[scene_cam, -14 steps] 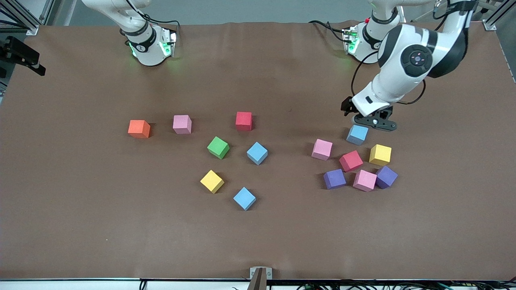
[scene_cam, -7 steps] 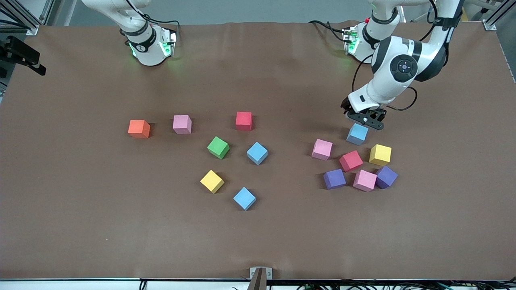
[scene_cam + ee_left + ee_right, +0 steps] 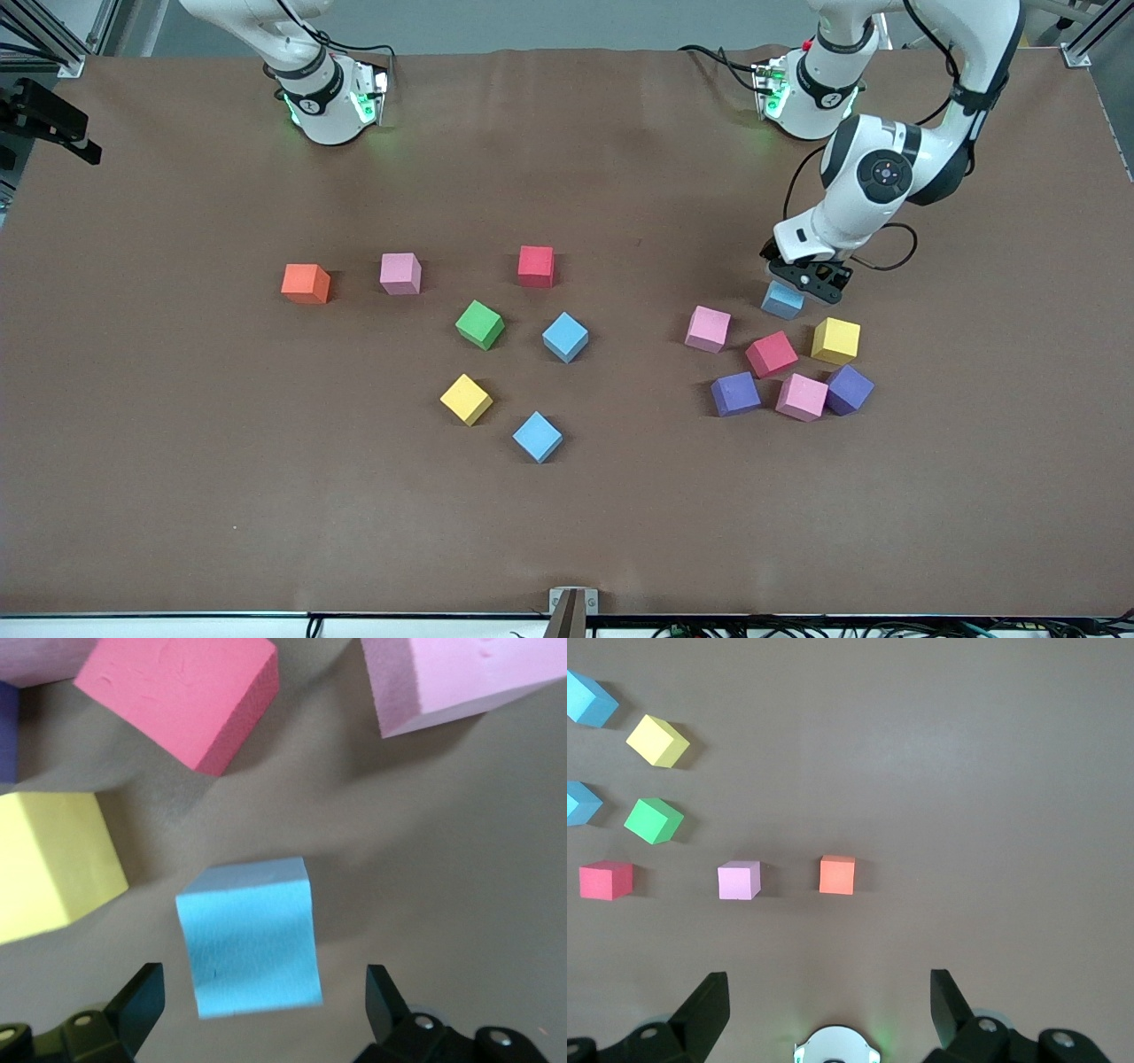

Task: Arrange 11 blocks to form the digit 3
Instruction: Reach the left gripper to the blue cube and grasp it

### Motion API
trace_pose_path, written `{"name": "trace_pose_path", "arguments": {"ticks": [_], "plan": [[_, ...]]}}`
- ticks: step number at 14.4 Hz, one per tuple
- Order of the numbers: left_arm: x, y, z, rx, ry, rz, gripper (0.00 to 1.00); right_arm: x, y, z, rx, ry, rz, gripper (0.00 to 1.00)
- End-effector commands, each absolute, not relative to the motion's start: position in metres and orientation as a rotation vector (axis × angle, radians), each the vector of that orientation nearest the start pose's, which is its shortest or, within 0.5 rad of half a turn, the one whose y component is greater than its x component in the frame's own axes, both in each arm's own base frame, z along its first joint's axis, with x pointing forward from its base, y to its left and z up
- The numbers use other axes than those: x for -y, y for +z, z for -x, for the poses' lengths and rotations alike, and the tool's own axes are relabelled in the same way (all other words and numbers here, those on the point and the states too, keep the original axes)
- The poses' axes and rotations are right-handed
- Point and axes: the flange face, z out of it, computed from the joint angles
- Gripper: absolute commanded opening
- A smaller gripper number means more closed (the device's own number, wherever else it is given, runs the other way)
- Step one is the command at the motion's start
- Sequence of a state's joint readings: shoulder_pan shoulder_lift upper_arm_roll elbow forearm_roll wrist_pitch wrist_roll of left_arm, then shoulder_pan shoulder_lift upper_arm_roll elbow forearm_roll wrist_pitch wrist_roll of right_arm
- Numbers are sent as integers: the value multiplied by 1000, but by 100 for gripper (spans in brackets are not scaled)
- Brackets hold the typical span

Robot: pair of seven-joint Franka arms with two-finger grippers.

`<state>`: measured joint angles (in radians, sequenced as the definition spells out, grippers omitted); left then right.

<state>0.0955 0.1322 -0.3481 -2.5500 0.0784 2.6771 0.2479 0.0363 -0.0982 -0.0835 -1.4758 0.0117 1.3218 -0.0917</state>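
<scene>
My left gripper (image 3: 802, 282) hangs open just above a blue block (image 3: 784, 301). In the left wrist view that blue block (image 3: 251, 935) lies between the spread fingers (image 3: 142, 999), untouched. Next to it lie a pink block (image 3: 708, 329), a red block (image 3: 772, 354), a yellow block (image 3: 835, 340), two purple blocks (image 3: 735, 393) and another pink block (image 3: 802, 396). Mid-table a red block (image 3: 536, 266), a green block (image 3: 479, 324), two blue blocks (image 3: 565, 337), a yellow block (image 3: 466, 399) and a pink block (image 3: 400, 273) lie apart. The digit 3 is not in view. My right gripper (image 3: 828, 1005) waits open, high over its base.
An orange cube (image 3: 306, 283) sits beside the pink block toward the right arm's end. The brown table mat (image 3: 221, 496) stretches bare toward the front camera. The arms' bases (image 3: 332, 97) stand along the edge farthest from that camera.
My left gripper has come down over the blue block, staying open. No block has moved, and the right arm has stayed still.
</scene>
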Motion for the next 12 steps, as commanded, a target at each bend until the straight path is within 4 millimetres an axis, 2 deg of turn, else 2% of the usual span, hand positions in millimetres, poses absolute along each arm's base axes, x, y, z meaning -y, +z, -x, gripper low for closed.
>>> {"name": "trace_pose_path", "arguments": {"ticks": [1, 2, 3, 5, 7, 8, 9, 12], "plan": [[118, 199, -444, -925, -61, 3034, 100, 26, 699, -489, 66, 112, 3124, 100], [118, 193, -444, -922, -64, 3043, 99, 25, 699, -489, 69, 114, 3124, 100], [119, 190, -444, -915, -67, 3049, 90, 25, 697, -490, 69, 121, 3123, 100], [118, 192, -446, -903, -74, 3052, 60, 26, 698, -491, 62, 114, 3122, 100], [121, 196, -448, -842, -81, 3067, 44, 26, 697, -492, 67, 117, 3122, 100], [125, 198, -448, -788, -82, 3082, 41, 29, 697, -493, 53, 109, 3123, 100], [134, 201, -448, -733, -92, 3097, 41, 30, 687, -501, 50, 135, 3121, 100], [195, 209, -430, -539, -56, 3135, 41, 34, 655, -525, 47, 226, 3126, 100]]}}
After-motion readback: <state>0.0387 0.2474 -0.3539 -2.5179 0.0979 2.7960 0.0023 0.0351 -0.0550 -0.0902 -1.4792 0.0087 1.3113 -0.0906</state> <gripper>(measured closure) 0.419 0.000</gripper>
